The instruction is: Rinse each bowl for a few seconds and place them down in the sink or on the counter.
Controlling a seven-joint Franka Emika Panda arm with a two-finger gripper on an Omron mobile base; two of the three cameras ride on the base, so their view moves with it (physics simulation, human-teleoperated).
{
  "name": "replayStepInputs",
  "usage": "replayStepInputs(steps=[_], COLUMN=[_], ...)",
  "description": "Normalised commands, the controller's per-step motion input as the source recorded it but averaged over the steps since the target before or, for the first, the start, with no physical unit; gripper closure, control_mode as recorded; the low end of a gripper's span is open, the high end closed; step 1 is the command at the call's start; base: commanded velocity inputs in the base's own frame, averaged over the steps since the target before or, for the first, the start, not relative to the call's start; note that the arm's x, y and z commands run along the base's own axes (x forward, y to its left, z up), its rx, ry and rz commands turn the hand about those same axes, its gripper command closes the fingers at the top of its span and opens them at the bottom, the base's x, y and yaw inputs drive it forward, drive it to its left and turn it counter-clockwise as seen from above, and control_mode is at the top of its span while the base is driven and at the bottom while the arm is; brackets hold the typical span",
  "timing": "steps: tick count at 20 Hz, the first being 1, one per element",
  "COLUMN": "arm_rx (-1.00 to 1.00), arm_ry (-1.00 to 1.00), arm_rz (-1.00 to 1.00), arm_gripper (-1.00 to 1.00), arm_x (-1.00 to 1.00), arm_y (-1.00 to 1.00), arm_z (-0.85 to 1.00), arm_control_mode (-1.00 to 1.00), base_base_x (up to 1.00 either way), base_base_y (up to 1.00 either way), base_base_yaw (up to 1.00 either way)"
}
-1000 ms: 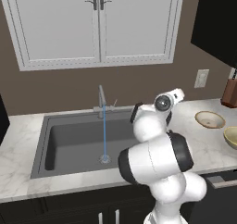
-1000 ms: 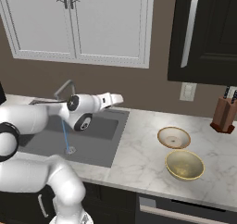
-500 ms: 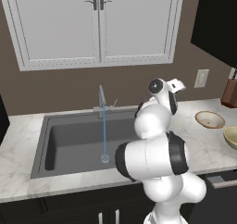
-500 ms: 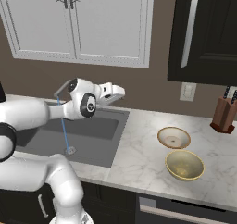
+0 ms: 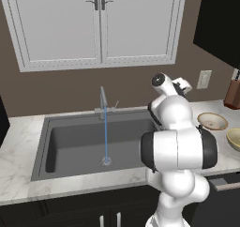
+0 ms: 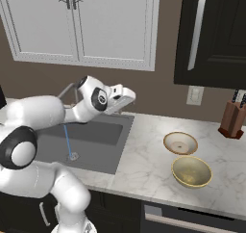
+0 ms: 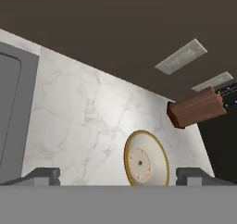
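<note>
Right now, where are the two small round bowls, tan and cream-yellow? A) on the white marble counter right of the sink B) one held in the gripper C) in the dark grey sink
A: the tan bowl and the cream-yellow bowl both sit on the white marble counter, beside the sink; the gripper is open and holds nothing.

Veined white marble counter (image 6: pixel 144 160), matt grey sink (image 5: pixel 75 146), wooden knife block (image 6: pixel 232 121).

Brown wall (image 5: pixel 140 80) seen behind worktop. White double-door wall cabinet (image 5: pixel 98 24) mounted at far left, dark tall cabinet (image 6: pixel 211 34) at right. Wall outlet (image 6: pixel 194 95) set below it; wooden knife block (image 6: pixel 232 120) placed far right.
</note>
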Motion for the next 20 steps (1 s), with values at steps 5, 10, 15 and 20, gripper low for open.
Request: replayStepInputs(steps=[5, 10, 15, 20], arm_rx=[0.00, -0.02, -0.02, -0.01], arm_ry=[0.12, 0.07, 0.06, 0.07], arm_rz=[-0.04, -0.04, -0.05, -0.05], arm_gripper=[-1.00, -1.00, -1.00, -1.00], arm_x=[-0.11, -0.14, -0.12, -0.12], arm_y=[-0.13, -0.10, -0.13, -0.19], arm_z=[-0.01, 0.00, -0.01, -0.04], arm_control_mode=[-1.00, -1.00, -1.00, -1.00], base_base_x=[0.00, 0.00, 0.00, 0.00], base_base_y=[0.00, 0.00, 0.00, 0.00], base_base_yaw=[0.00, 0.00, 0.00, 0.00])
